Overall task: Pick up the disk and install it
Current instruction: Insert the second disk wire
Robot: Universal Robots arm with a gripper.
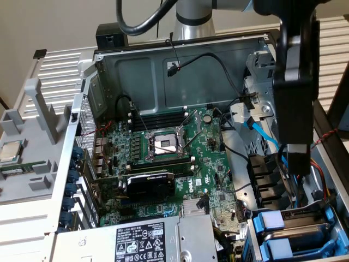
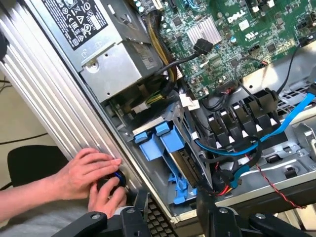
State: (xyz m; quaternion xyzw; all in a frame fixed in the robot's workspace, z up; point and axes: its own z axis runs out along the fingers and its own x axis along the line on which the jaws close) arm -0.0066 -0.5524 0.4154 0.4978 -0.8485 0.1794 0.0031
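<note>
Two blue-fronted carriers [image 1: 271, 222] [image 2: 154, 144] sit side by side in the drive cage at the case's near right corner in the exterior view. No silver drive face or label shows, so I cannot tell whether either one is the disk. My gripper [image 1: 297, 158] [image 2: 172, 196] hangs above the right side of the open case, over the black cable holders and just behind the cage. Its two black fingers [image 2: 141, 212] stand apart with nothing between them, so it is open.
A person's two hands are at a small dark-blue object just outside the case, beside the drive cage. The grey power-supply box [image 1: 142, 240] fills the near side, with the motherboard [image 1: 163, 158] in the middle. Blue and black cables [image 1: 262, 134] cross the right side.
</note>
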